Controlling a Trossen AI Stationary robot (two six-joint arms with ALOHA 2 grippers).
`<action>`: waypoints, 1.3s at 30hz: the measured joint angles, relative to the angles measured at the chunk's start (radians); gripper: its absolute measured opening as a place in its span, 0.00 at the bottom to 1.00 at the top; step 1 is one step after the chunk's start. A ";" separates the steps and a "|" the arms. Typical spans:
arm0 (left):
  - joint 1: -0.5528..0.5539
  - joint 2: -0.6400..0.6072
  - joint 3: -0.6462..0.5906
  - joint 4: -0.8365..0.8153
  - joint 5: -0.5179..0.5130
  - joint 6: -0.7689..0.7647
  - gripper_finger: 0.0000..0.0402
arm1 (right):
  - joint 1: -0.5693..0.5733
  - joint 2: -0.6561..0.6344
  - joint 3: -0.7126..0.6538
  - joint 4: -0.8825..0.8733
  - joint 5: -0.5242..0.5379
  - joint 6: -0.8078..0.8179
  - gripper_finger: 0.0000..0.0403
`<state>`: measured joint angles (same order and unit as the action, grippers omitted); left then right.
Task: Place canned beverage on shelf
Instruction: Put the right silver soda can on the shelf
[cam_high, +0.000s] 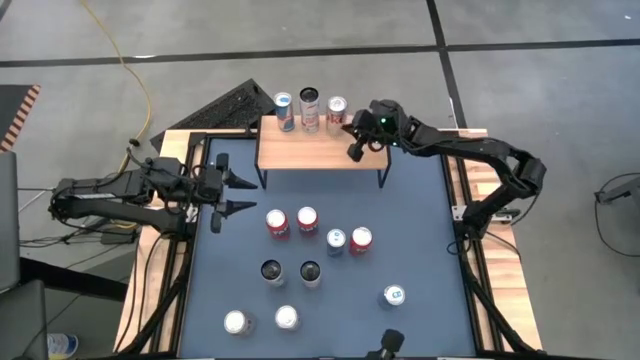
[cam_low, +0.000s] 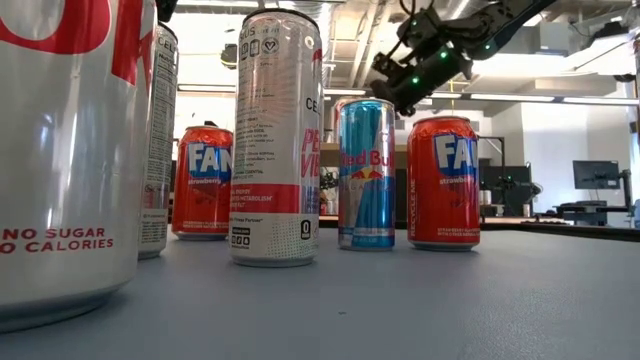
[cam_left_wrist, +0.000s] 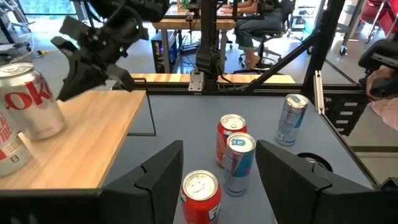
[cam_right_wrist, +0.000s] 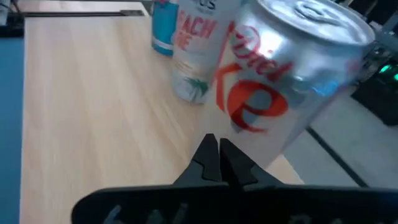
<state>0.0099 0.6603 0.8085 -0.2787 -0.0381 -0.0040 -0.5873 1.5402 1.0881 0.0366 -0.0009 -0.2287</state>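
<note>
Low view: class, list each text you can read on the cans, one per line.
"NO SUGAR / NO CALORIES": big silver can.
"Red Bull": blue can.
"FAN", partly cut off: right red can.
"FAN", "strawberry": left red can.
"PEA", "VIB", "0", partial: tall white can.
Fine print: too small.

Cans on shelf (cam_high: 320, 152): three (cam_high: 309, 108). Cans on table (cam_high: 420, 240): nine (cam_high: 307, 219). Arms: two, one gripper each.

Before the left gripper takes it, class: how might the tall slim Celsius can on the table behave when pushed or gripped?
The tall slim Celsius can stands upright on a narrow base, so a high push could probably tip it. Its round, glossy wall may slip in a loose grip. Once tipped, it would likely roll.
</note>
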 joint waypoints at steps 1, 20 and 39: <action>0.000 0.000 0.000 0.000 0.000 0.000 0.48 | -0.002 0.011 0.011 0.003 -0.001 0.000 0.00; 0.001 0.000 0.000 -0.010 0.000 0.000 0.48 | 0.002 -0.050 0.031 -0.088 0.053 -0.008 0.00; 0.001 0.000 0.000 -0.007 -0.003 0.003 0.48 | 0.087 -0.053 0.068 0.062 0.032 -0.154 0.03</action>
<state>0.0109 0.6605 0.8089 -0.2859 -0.0414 -0.0010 -0.5001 1.4871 1.1557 0.0987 0.0315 -0.3824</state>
